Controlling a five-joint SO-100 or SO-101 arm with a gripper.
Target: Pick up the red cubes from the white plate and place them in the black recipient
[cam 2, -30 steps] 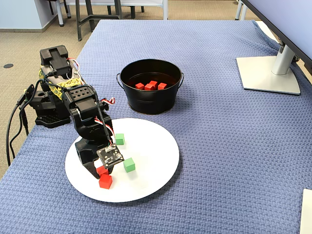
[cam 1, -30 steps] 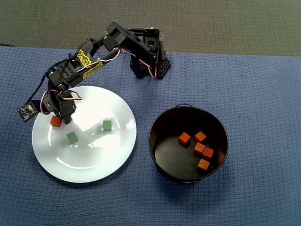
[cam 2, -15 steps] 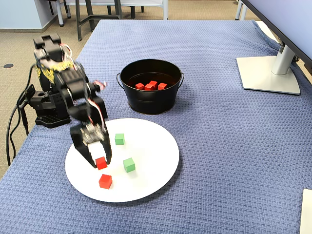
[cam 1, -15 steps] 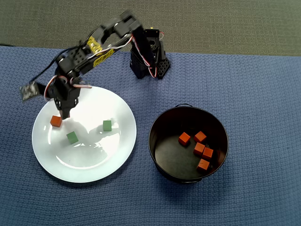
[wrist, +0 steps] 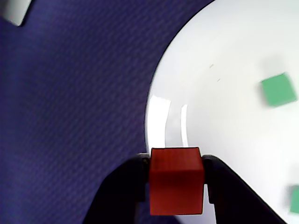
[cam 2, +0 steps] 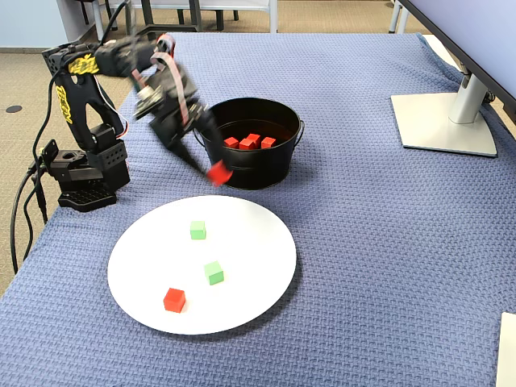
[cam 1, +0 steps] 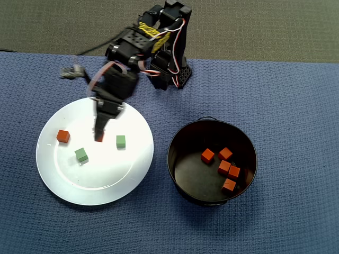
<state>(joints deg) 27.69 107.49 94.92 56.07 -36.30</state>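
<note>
Pincer (wrist: 176, 186) was clamped on one red cube (wrist: 176, 179), jaws pressed to both its sides in the wrist view; overhead view showed the held cube (cam 1: 98, 138) at the tip, up in the air above the white plate (cam 1: 95, 185). Big change vs 1 s ago: then the pincer was down on the plate's left side at the cubes, half a sec ago it was just lifting w/ the cube; now the arm (cam 2: 81, 97) had risen and swung toward the black recipient (cam 2: 250, 173), cube (cam 2: 218, 172) hanging just in front of its wall in the fixed view, not yet over the opening. On the plate that left one red cube (cam 1: 63, 136) near the left edge plus two green cubes (cam 1: 81, 154) (cam 1: 121, 141), none shifted since before. Recipient held five red cubes (cam 1: 225, 166), same count as 1 s ago. All on the blue cloth of the table (cam 2: 387, 266). Meaning, as I judged it: grasp was good, this was the 6th cube in transit; after the drop only one red one remained to fetch, greens to stay. Risk: cube hung low near the recipient's rim, so clearance needed watching.
</note>
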